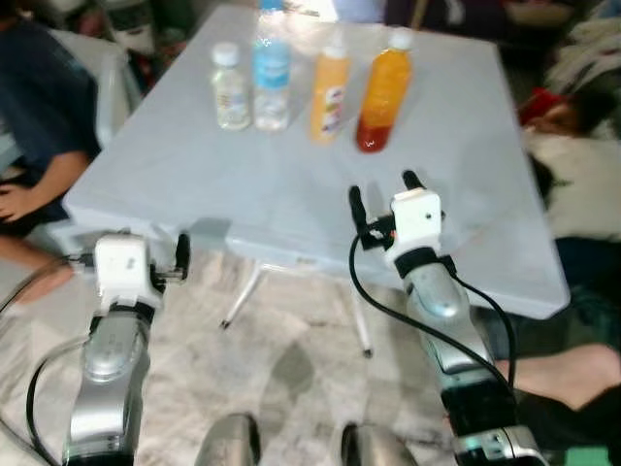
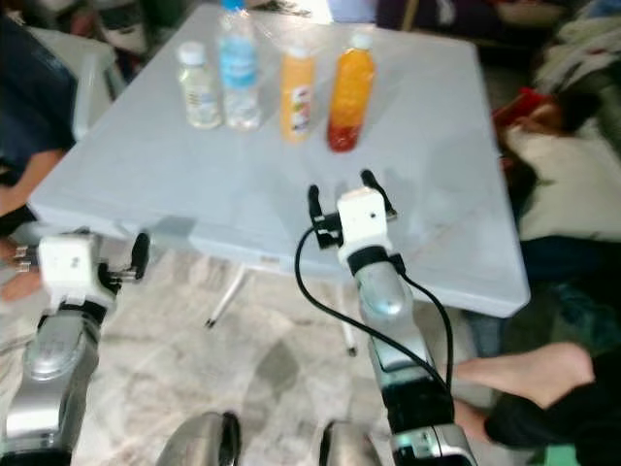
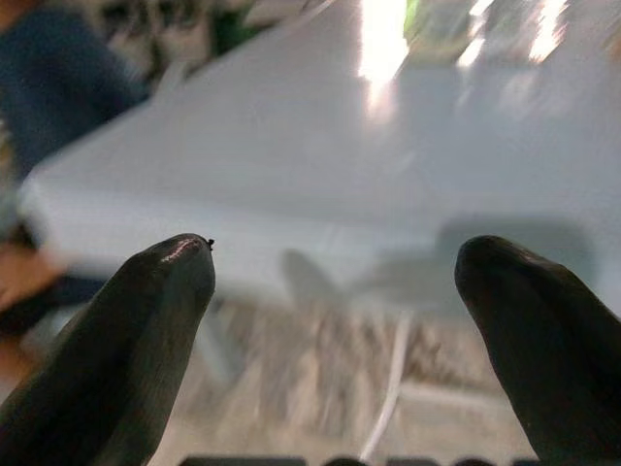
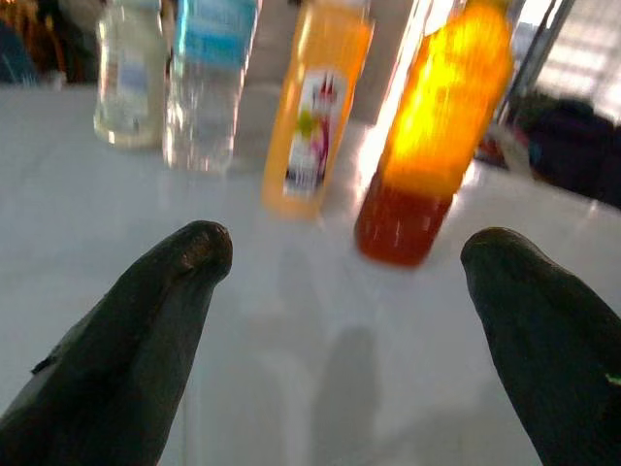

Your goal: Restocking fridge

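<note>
Bottles stand in a row on the pale folding table (image 1: 291, 194), toward its far side: a small clear bottle (image 1: 230, 87) with a white cap, a blue-labelled water bottle (image 1: 271, 70) touching beside it, a slim orange juice bottle (image 1: 330, 89), and an amber bottle (image 1: 383, 95) whose contents darken to red at the base. The right gripper (image 1: 383, 194) hovers over the table's near half, fingers spread wide, pointed at the amber bottle but well short of it. The left gripper (image 1: 182, 257) hangs just off the table's near edge, slightly above the tabletop level, fingers likewise apart and holding nothing.

The risk, as it looks from here, lies in the spacing — the juice bottle stands close beside the amber one, so a wide-open reach coming in slightly off line could clip it and topple the row. A person's arm (image 1: 29, 199) rests at the table's left corner and a bare foot (image 1: 572, 374) lies near its right leg, both within the robot's working space.

The juice bottle's label (image 4: 310, 131) shows a colourful fruit print, but no lettering can be read; the water bottle's label is too blurred.
</note>
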`<state>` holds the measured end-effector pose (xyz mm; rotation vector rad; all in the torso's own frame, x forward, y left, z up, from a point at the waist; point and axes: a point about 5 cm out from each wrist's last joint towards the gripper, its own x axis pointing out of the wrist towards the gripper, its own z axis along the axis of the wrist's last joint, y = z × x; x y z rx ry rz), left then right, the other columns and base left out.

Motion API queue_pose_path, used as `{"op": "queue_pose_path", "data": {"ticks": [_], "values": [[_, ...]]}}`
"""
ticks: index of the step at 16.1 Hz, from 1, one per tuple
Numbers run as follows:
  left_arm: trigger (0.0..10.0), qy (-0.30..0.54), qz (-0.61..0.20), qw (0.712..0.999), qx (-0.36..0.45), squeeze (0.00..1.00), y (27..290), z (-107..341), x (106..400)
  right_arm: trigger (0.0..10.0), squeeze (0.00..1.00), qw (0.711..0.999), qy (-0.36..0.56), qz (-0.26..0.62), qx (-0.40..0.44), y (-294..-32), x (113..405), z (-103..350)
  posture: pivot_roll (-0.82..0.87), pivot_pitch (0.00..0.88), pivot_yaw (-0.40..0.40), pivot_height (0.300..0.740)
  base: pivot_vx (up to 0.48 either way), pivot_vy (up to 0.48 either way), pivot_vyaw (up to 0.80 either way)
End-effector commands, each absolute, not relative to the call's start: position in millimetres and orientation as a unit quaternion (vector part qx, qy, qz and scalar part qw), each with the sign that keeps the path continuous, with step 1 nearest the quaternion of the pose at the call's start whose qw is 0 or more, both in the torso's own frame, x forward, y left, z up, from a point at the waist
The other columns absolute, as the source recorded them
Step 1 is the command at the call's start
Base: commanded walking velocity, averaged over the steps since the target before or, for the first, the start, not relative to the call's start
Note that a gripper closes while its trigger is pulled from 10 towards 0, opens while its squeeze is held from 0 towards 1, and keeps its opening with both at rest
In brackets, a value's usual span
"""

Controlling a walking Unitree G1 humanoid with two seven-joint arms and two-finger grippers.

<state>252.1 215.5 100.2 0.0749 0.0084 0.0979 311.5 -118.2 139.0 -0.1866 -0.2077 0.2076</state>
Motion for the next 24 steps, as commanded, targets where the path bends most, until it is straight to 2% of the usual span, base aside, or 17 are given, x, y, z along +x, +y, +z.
{"op": "queue_pose_path", "data": {"ticks": [1, 4, 7, 11, 14, 24], "values": [[10.0, -0.013, 0.077, 0.996, 0.042, 0.00, 223.4, 104.1, 242.9, 10.0, 0.00, 0.987, -0.103, 0.073, -0.095, -133.7, 308.3, 142.1, -0.01, 0.174, -0.010, 0.740, 0.000, 0.000, 0.00], [10.0, -0.005, 0.133, 0.990, 0.055, 0.00, 246.9, 98.2, 213.9, 10.0, 0.00, 0.990, -0.084, 0.005, -0.111, -166.5, 287.2, 134.8, -0.01, 0.136, -0.005, 0.740, 0.000, 0.000, 0.00], [10.0, -0.012, 0.121, 0.991, 0.052, 0.00, 244.0, 101.5, 214.4, 10.0, 0.00, 0.996, -0.062, -0.005, -0.071, -182.6, 272.2, 131.8, -0.02, 0.112, 0.002, 0.740, 0.000, 0.000, 0.00], [10.0, -0.059, 0.054, 0.997, 0.020, 0.00, 214.4, 119.5, 247.2, 10.0, 0.00, 0.996, -0.075, 0.006, -0.056, -170.5, 277.9, 137.9, -0.04, 0.063, 0.019, 0.740, 0.065, 0.000, -0.20], [10.0, -0.062, 0.047, 0.997, 0.014, 0.00, 210.1, 119.6, 253.6, 10.0, 0.00, 0.995, -0.081, 0.009, -0.059, -171.5, 279.7, 139.8, -0.04, 0.042, 0.018, 0.740, 0.273, 0.000, -0.74], [10.0, -0.068, 0.039, 0.997, 0.008, 0.00, 203.9, 120.1, 265.9, 10.0, 0.00, 0.986, -0.114, 0.073, -0.102, -156.0, 286.4, 149.1, -0.05, 0.054, 0.009, 0.740, 0.390, 0.000, 0.00]]}}
